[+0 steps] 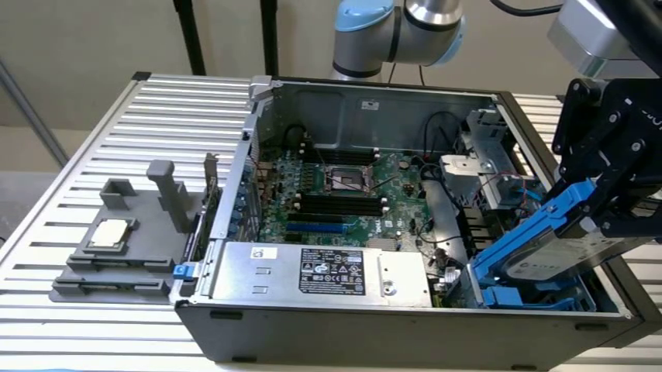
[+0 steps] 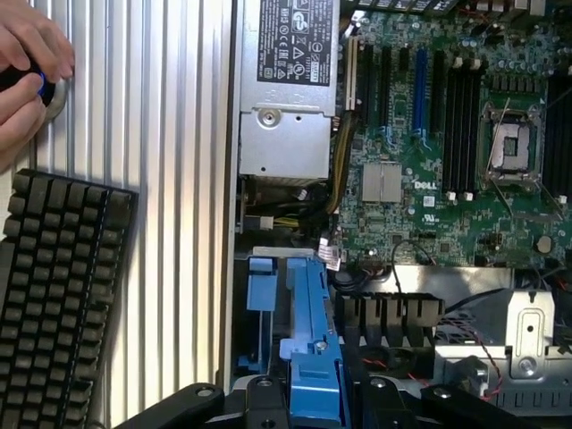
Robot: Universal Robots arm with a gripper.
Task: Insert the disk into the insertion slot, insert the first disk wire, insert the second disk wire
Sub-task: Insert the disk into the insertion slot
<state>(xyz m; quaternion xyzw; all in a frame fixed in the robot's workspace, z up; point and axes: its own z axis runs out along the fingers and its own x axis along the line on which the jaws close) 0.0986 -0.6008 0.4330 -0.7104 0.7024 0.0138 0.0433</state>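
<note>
Blue-framed disk (image 2: 314, 357) near green motherboard (image 2: 420, 179)

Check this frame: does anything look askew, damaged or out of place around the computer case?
The disk hangs tilted in the gripper, its lower end at the slot, not seated flat. A person's hand rests on the table near a keyboard. No damage shows.

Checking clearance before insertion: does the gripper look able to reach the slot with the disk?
Probably yes: the gripper holds the disk tilted, its lower end just above the slot, with nothing visible between them.
</note>
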